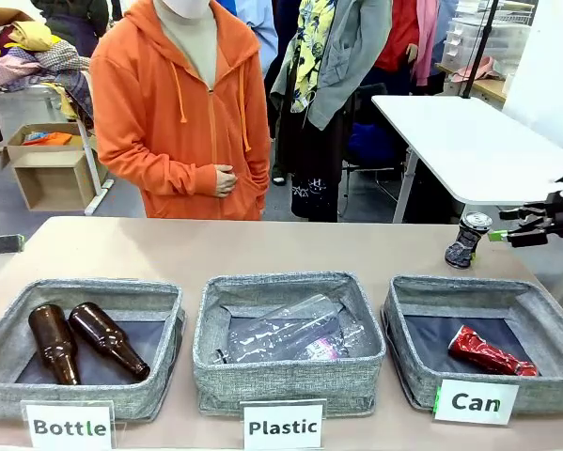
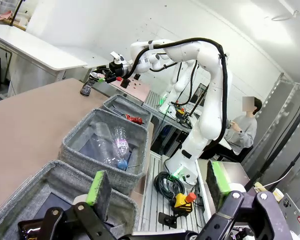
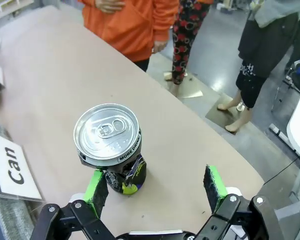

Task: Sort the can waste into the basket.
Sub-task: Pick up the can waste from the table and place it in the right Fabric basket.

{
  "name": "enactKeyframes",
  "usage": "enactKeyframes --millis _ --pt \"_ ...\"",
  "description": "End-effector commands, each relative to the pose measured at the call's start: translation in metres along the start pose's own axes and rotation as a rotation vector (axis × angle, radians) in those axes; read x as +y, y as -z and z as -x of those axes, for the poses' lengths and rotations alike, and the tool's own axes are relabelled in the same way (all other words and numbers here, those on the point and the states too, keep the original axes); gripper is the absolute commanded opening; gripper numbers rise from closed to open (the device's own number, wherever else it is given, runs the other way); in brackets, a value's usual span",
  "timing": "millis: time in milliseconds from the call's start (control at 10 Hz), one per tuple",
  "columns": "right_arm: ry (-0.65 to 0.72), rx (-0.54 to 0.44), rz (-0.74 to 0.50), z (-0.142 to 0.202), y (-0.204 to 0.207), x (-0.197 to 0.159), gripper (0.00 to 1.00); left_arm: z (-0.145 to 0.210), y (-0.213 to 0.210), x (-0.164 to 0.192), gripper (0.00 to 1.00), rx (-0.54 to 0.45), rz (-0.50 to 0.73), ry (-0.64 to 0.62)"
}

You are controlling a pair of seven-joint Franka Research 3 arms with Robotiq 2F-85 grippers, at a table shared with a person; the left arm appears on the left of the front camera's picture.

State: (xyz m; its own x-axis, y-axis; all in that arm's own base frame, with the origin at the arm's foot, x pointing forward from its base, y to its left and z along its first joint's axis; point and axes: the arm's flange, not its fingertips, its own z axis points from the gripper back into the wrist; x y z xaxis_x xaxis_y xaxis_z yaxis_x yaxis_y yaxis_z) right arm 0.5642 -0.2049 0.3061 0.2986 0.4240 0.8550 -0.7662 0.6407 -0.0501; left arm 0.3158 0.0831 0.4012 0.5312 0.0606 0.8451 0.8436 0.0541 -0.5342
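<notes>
A crushed dark can point(image 1: 468, 241) with a silver top stands upright on the table behind the basket point(image 1: 450, 287) labelled "Can". A flattened red can point(image 1: 491, 352) lies inside that basket. My right gripper point(image 1: 508, 225) hovers open just right of the dark can. In the right wrist view the dark can point(image 3: 109, 145) stands in front of the left green pad, and the right gripper point(image 3: 156, 192) holds nothing. My left gripper point(image 2: 157, 185) is open and empty above the near bin. That view also shows the dark can point(image 2: 86, 89) and red can point(image 2: 133, 119) farther off.
A "Bottle" bin point(image 1: 84, 291) holds two brown bottles and a "Plastic" bin point(image 1: 290, 282) holds clear bottles. A person in an orange hoodie point(image 1: 182, 113) stands at the far side, one hand at the waist. A white table point(image 1: 469, 141) stands at the back right.
</notes>
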Motion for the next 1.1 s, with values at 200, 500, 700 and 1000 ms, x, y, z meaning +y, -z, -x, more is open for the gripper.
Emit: enactKeyframes --millis 200,500,700,1000 --pt "-0.031 -0.012 0.087 0.006 0.019 -0.005 1.0 -0.001 0.007 -0.004 1.0 -0.023 -0.01 -0.006" --pt "-0.028 -0.042 0.111 0.007 0.028 -0.006 1.0 -0.001 0.007 -0.004 1.0 -0.023 -0.01 -0.006" --pt "-0.017 -0.028 0.082 0.01 0.031 -0.007 1.0 -0.001 0.007 -0.004 1.0 -0.023 -0.01 -0.006" --pt "-0.004 -0.024 0.089 0.012 0.027 -0.008 1.0 -0.001 0.007 -0.004 1.0 -0.023 -0.01 -0.006"
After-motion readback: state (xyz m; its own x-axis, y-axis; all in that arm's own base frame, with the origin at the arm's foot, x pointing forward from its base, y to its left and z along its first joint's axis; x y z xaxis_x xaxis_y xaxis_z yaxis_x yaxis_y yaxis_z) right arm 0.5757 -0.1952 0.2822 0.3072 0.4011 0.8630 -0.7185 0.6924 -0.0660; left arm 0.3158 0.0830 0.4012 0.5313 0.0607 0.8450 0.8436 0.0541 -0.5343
